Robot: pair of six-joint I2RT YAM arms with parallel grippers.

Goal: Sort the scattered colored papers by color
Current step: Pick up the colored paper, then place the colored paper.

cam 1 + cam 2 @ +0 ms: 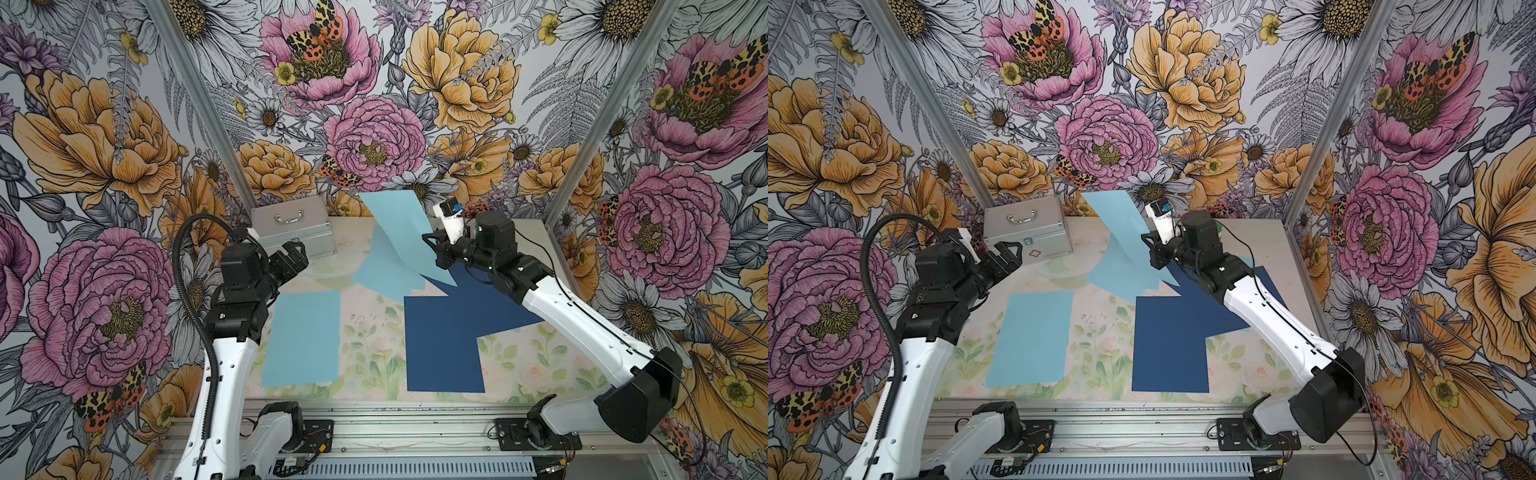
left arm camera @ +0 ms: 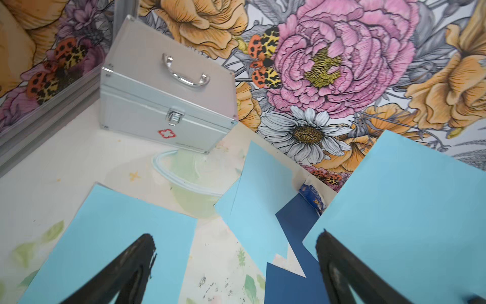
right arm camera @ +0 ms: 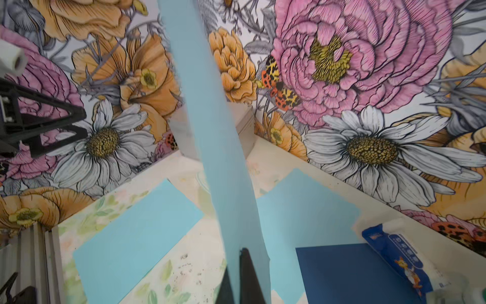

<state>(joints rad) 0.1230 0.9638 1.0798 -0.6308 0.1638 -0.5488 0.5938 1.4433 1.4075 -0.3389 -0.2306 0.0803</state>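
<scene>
The right hand point(image 1: 430, 242) is pressed together on one edge of a thin light sky-blue paper sheet point(image 1: 395, 216), pinching it clear of the bench point(image 1: 365, 328). In the right wrist view that sheet point(image 3: 218, 136) shows almost edge-on, rising from the fingers point(image 3: 248, 276). Its long axis runs up and away from the hand toward the far wall and is bowed, so most of the paper stands far and left of the grip.

What the next move turns on, I judge, is where its colour match lies. A flat rectangular light sky-blue sheet point(image 1: 303, 336) lies alone at the near left of the bench, well apart from the held sheet. A carry there would run leftward and nearward, passing over another light sky-blue sheet point(image 1: 380, 272) that lies flat at the middle far. The dark navy paper sheets point(image 1: 444, 345) overlap on the right, partly beneath the right arm.

The left hand point(image 1: 296, 254) has its fingers spread wide and holds nothing. It hovers by the silver metal case with a handle point(image 1: 291, 222), just past the far edge of the near-left sheet, and is much nearer that sheet than the right hand is.
</scene>
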